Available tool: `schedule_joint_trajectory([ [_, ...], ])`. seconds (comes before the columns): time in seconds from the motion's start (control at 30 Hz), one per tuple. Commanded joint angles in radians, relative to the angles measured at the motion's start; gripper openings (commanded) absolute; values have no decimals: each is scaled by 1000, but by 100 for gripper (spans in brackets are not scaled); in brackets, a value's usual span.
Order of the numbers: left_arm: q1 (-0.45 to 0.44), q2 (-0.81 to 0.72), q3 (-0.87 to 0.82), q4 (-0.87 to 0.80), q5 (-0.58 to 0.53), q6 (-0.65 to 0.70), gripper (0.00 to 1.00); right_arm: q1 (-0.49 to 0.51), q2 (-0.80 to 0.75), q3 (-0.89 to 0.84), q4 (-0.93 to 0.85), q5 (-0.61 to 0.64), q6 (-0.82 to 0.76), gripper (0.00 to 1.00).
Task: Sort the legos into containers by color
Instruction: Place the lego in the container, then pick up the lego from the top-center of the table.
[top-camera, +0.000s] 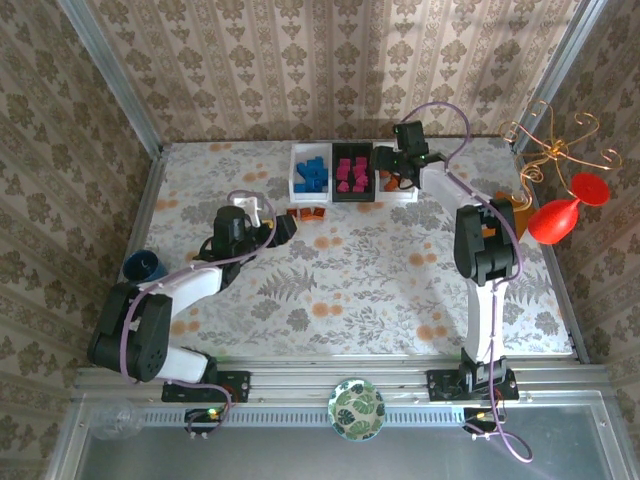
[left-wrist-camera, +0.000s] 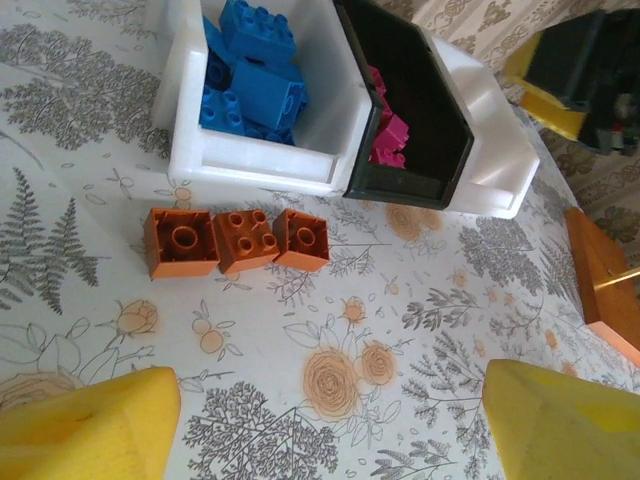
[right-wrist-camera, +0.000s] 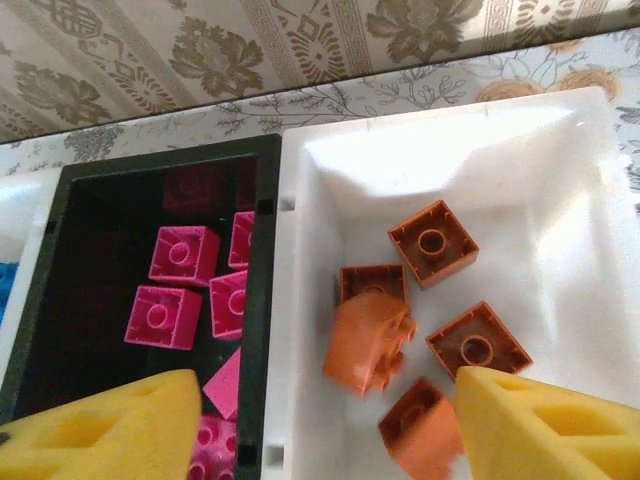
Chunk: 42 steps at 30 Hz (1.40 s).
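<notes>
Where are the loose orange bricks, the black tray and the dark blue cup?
Three orange plastic bricks (left-wrist-camera: 245, 240): left wrist view, middle brick's top.
Black shallow rectangular tray (left-wrist-camera: 400, 186): left wrist view, near wall.
Dark blue cup (top-camera: 145, 266): top external view, its middle.

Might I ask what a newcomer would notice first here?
At the far edge of the table, colour stands out: blue legos in the left white tray, pink legos in the black tray, orange legos in the right white tray. Three loose orange legos lie on the table before them.
</notes>
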Motion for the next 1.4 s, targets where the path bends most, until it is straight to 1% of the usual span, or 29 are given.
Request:
schedule_joint_trajectory([
  [0.0,-3,-10,-15,-19,-28,34,81,49,-172,-136,53,1,-28,74],
  [0.13,-2,50,22,-60,-54,70,81,154,-324,-377,183,-21,-59,79],
  [0.23,-4,120,82,-118,-81,106,80,237,-369,-478,221,-12,-65,81],
  [0.33,-5,207,168,-212,-112,150,77,281,-393,-538,236,7,-53,82],
  [0.43,-7,269,242,-282,-157,178,72,288,-418,-592,260,-1,-34,82],
  [0.53,-8,320,294,-313,-173,200,68,288,-438,-630,264,7,-33,83],
  [0.73,-12,425,399,-385,-157,229,67,283,-461,-678,264,34,-36,83],
  [1.0,-23,512,487,-429,-158,251,64,280,-456,-705,280,31,-25,84],
  [1.2,-36,555,540,-459,-197,269,64,279,-454,-715,285,27,-23,85],
  [1.37,-47,596,598,-493,-232,290,60,276,-460,-722,283,28,-23,85],
])
